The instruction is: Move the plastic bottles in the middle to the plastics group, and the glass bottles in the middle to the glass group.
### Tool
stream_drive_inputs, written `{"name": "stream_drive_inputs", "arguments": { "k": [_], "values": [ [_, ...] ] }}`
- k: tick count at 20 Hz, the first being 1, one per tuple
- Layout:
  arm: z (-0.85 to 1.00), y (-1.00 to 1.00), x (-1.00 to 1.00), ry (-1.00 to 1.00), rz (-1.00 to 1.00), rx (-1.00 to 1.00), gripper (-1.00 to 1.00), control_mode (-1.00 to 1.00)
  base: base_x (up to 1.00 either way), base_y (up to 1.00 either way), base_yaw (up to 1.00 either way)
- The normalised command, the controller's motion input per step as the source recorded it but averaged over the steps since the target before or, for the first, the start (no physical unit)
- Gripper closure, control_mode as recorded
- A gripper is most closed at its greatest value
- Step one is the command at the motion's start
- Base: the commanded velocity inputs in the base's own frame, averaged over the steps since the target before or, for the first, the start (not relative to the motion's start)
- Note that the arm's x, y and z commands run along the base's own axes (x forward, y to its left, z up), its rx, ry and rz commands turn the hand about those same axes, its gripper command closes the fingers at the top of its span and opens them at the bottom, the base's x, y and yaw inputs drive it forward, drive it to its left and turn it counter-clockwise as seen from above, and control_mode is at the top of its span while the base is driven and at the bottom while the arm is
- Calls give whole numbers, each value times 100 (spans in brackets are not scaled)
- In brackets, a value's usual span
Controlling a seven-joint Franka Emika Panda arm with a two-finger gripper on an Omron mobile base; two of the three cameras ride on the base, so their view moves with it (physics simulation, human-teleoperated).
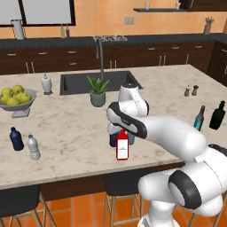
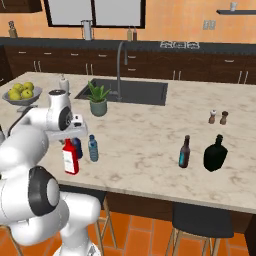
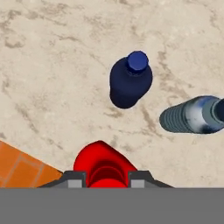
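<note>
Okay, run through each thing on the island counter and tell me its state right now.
gripper: shut on the red bottle's neck
red bottle: upright, on the counter
navy bottle: upright, capped, free
teal bottle: upright, capped, free
dark green-black bottle: upright, far right
brown bottle: upright beside it

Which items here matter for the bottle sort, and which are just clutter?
In play: red bottle in the gripper; navy bottle and teal bottle in the middle; plastics group; green-black bottle and brown bottle.

Clutter: fruit bowl, potted plant, shakers.
</note>
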Motion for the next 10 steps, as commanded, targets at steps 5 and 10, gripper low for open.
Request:
{"name": "stream_drive_inputs", "arguments": {
  "k": [5,10],
  "values": [
    [27,-2,-51,-6,1,4,100,-100,0,0,0],
    [45,-4,-41,-7,1,0,100,-100,0,0,0]
  ]
}}
